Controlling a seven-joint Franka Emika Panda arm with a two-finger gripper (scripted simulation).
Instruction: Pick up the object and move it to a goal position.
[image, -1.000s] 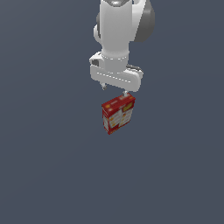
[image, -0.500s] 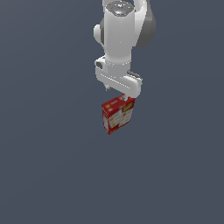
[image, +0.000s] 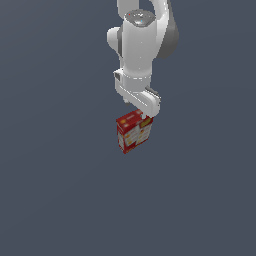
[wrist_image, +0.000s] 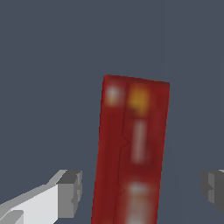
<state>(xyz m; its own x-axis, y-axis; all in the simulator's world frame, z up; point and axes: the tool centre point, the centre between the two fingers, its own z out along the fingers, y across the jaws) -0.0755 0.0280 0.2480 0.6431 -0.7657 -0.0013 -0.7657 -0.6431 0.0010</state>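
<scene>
The object is a small red box (image: 133, 131) with white and yellow-orange printed panels, standing upright on the dark grey floor. My gripper (image: 141, 118) is right over its top edge, with the white hand just above it. In the wrist view the box's narrow red top face (wrist_image: 133, 148) lies between the fingers. My gripper (wrist_image: 142, 189) is open. One finger (wrist_image: 70, 192) and the other finger (wrist_image: 213, 186) each stand apart from the box, with a gap on both sides. The box sits nearer the first finger.
A plain dark grey floor (image: 60, 190) surrounds the box on all sides. No other objects show in either view.
The arm has come down toward the box, bringing the hand closer to its top. The box has not moved.
</scene>
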